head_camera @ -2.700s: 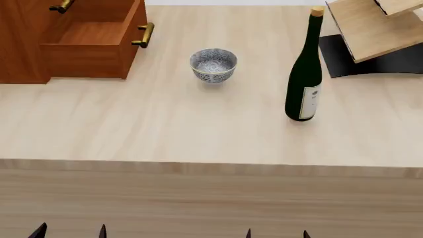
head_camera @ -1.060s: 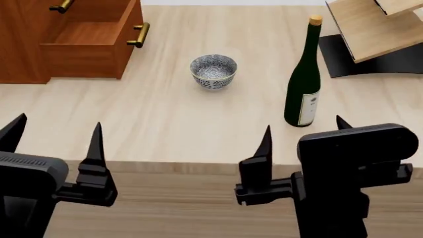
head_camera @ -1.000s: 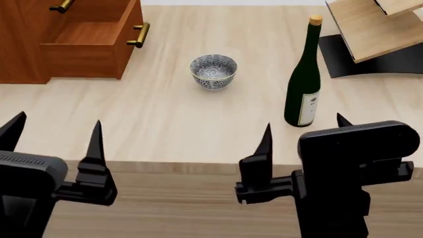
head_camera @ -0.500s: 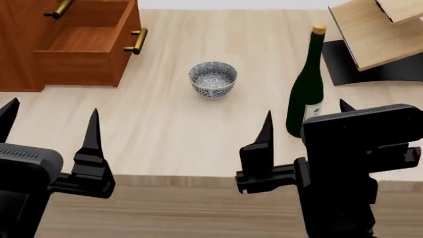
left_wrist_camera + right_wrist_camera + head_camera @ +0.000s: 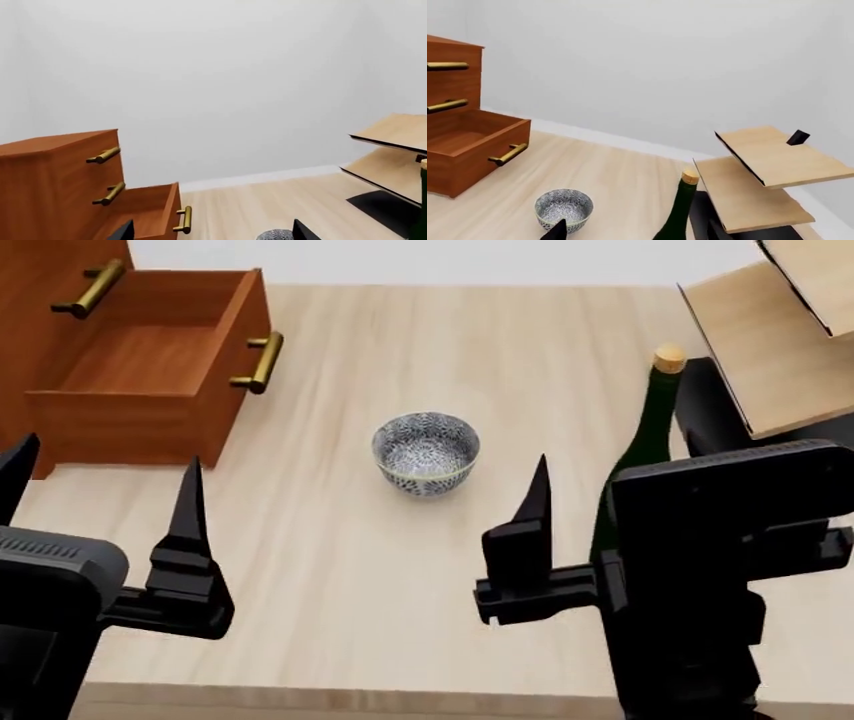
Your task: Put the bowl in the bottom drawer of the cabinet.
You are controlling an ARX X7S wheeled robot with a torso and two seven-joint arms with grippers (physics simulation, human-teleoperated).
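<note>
The blue-patterned bowl (image 5: 424, 452) stands upright on the pale table, apart from everything; it also shows as the bowl (image 5: 564, 207) and the bowl's rim (image 5: 275, 235). The cabinet (image 5: 34, 300) stands at the far left, with the bottom drawer (image 5: 147, 365) pulled out and empty. Its brass handle (image 5: 256, 362) faces the bowl. My left gripper (image 5: 107, 495) hovers open near the table's front left, short of the drawer. My right gripper (image 5: 607, 495) hovers open, short of the bowl and to its right; its wrist block hides one finger. Neither holds anything.
A dark green wine bottle (image 5: 638, 455) with a cork stands right of the bowl, partly behind my right wrist. A pale wooden rack (image 5: 781, 345) on a black base fills the far right. The drawer above, with its handle (image 5: 87, 287), is closed.
Both arms rose into the head view, and that view has moved forward over the table. The table's front edge dropped towards the bottom of the frame. The bowl has not moved on the table.
</note>
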